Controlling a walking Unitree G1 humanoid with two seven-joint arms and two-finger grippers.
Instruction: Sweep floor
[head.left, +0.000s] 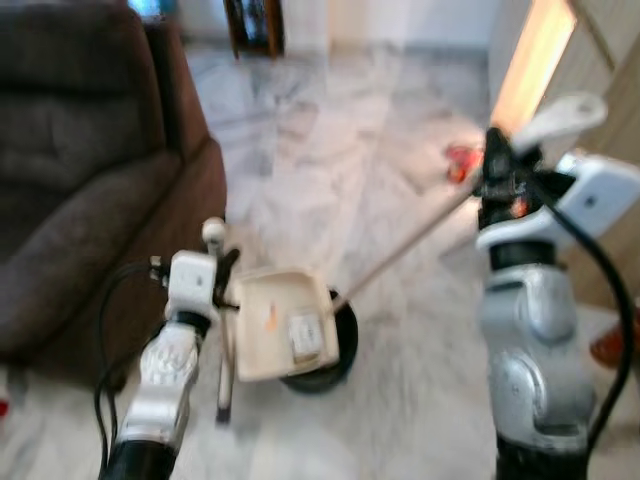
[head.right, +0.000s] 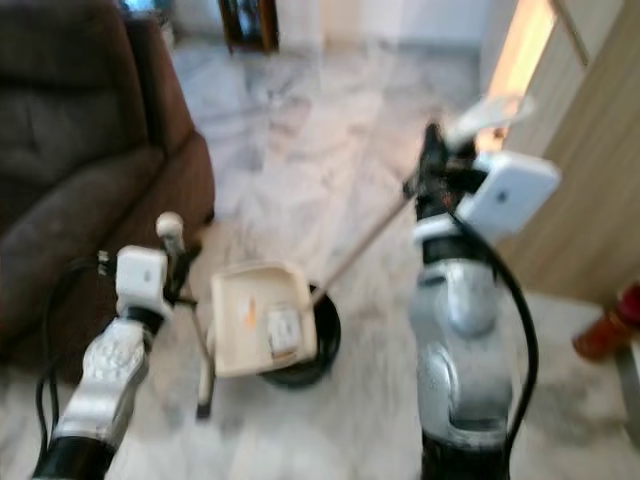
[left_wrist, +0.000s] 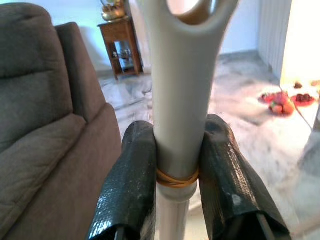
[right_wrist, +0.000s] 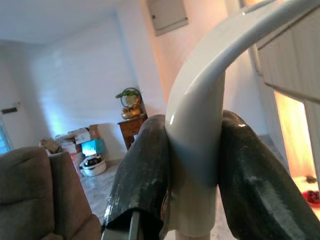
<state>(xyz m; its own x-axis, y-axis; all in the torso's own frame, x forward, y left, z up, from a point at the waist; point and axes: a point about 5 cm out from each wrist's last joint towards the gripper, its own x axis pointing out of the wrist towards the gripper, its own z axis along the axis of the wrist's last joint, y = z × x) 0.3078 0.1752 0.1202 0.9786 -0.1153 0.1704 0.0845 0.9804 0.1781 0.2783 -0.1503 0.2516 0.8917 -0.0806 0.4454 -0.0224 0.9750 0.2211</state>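
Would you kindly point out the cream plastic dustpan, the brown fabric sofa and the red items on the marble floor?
Cream plastic dustpan (head.left: 283, 325), left eye view, on its inner tray.
Brown fabric sofa (head.left: 80, 190), left eye view, on the seat cushion.
Red items (left_wrist: 279, 101), left wrist view, on the middle of the cluster.

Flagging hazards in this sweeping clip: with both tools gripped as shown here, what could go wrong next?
The broom stands close beside the brown sofa, so the left gripper, shut on the broom handle, could knock it against the upholstery. The right gripper holds the dustpan handle near its curved top, so the far pan may be hard to steer and miss the brush head.
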